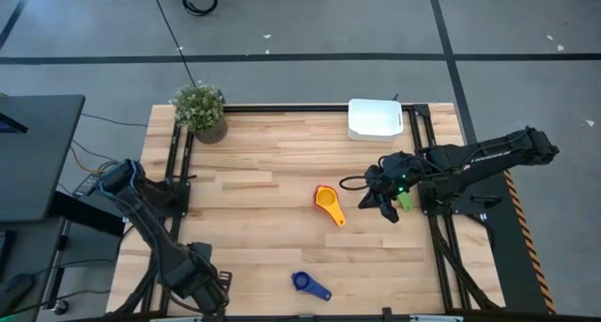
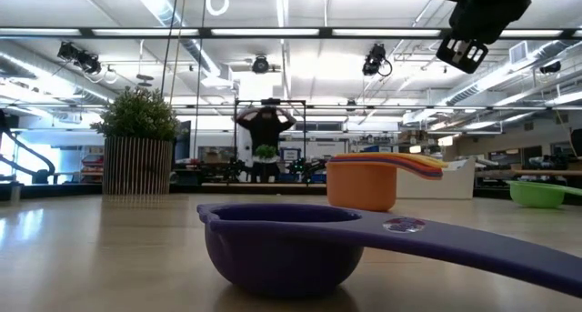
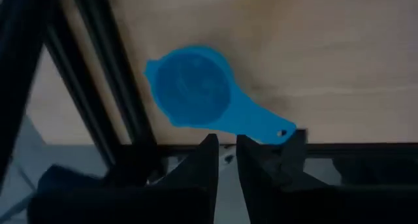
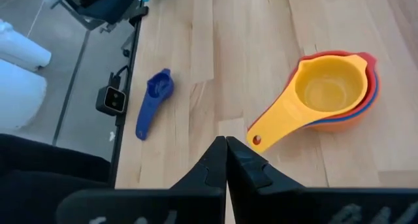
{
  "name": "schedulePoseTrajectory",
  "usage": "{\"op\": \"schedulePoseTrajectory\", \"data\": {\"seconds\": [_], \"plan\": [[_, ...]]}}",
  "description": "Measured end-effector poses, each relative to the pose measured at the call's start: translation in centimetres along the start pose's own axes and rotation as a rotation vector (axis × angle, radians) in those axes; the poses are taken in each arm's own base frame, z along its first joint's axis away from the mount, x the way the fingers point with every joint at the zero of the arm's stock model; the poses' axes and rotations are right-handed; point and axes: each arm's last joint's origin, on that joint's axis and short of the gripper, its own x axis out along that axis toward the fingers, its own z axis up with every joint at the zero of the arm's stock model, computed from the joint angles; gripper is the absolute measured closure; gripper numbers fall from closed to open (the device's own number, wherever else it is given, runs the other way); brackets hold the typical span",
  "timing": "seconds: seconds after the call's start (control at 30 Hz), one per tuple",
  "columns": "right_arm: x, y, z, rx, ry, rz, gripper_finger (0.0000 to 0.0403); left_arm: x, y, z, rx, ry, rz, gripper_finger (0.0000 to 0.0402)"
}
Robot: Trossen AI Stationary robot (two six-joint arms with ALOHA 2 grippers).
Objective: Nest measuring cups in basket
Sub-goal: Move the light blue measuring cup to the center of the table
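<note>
Bright, even overhead light

Ceiling strip lights (image 2: 273,32) glare in the low view; the light blue cup in the left wrist view is soft-focused.

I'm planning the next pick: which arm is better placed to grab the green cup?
Right, probably. The right gripper, shut and empty, hovers beside the green cup, while the left gripper is moving over the table's opposite near corner.

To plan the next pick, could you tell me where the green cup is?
High view: the green cup lies near the table's right edge, beside the right gripper, right of the yellow-topped stack.
</note>
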Motion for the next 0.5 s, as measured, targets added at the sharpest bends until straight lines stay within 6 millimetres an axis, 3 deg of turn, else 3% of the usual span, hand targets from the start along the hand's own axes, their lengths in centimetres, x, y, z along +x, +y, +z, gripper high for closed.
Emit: {"op": "schedulePoseTrajectory", "data": {"seconds": [0.27,0.5], "plan": [[0.0,0.0,0.0,0.034,-0.002,-0.002,0.0394,2.7,-0.9,0.1,-0.010,0.030,-0.127,0.0338],[0.0,0.1,0.3,0.038,-0.037,0.013,0.0394,3.5,-0.6,0.8,-0.054,-0.019,-0.094,0.0338]]}}
